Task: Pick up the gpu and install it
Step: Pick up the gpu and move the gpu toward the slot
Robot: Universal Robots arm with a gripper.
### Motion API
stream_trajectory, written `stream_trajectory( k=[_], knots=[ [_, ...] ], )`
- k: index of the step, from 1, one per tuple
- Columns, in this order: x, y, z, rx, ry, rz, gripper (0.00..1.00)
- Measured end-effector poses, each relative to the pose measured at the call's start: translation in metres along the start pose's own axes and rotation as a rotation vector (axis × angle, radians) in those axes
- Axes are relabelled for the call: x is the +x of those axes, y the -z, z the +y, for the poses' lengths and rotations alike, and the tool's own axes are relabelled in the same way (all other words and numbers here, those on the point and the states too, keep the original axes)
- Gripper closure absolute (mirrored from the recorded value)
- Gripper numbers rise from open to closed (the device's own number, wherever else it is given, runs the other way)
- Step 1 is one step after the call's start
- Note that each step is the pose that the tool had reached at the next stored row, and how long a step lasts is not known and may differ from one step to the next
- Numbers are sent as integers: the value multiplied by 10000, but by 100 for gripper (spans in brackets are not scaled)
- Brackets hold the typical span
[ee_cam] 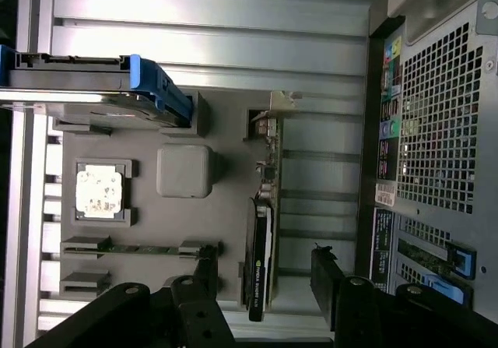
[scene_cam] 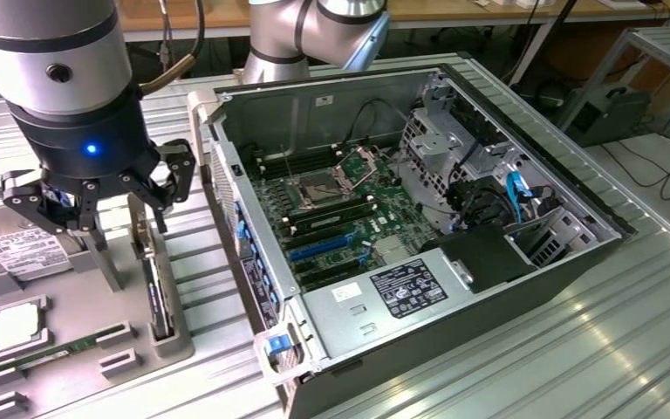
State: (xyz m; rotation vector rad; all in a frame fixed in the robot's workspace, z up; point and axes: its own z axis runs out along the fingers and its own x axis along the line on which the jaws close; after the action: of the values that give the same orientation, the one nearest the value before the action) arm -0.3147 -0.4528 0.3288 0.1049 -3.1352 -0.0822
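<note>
One slatted metal table (scene_cam: 568, 349) is seen under everything. An open case (scene_cam: 311, 113) is laid on its side at the middle of the exterior view, with its motherboard (scene_cam: 335, 209) exposed. A grey tray (scene_cam: 79, 305) is set beside the case, at its eight o'clock in the exterior view. The gripper (scene_cam: 102, 209) is held over the tray, at nine o'clock of the case. Its jaws are spread wide and nothing is gripped.

On the tray, a hard drive (scene_cam: 21, 249) is placed at nine o'clock of the gripper. The gpu (scene_cam: 157, 288) is stood on edge in a slot along the side of the tray nearest the case, at five o'clock of the gripper. In the wrist view the gpu (ee_cam: 261, 231) is seen edge-on between the two fingers (ee_cam: 206, 274), with a gap left on each side. A processor (scene_cam: 15, 325) and a memory stick (scene_cam: 62, 349) are laid at seven o'clock of the gripper.
</note>
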Motion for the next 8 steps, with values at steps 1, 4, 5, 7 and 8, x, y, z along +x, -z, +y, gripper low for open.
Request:
stream_trajectory(
  k=[1,4,5,7,8],
  knots=[
    [0,-5,-5,-1,6,1,40],
    [1,-33,-9,-1,5,4,40],
    [0,-50,-10,-1,6,4,40],
    [-1,-87,-13,-1,6,4,40],
    [-1,-106,-15,-1,6,4,40]
  ],
)
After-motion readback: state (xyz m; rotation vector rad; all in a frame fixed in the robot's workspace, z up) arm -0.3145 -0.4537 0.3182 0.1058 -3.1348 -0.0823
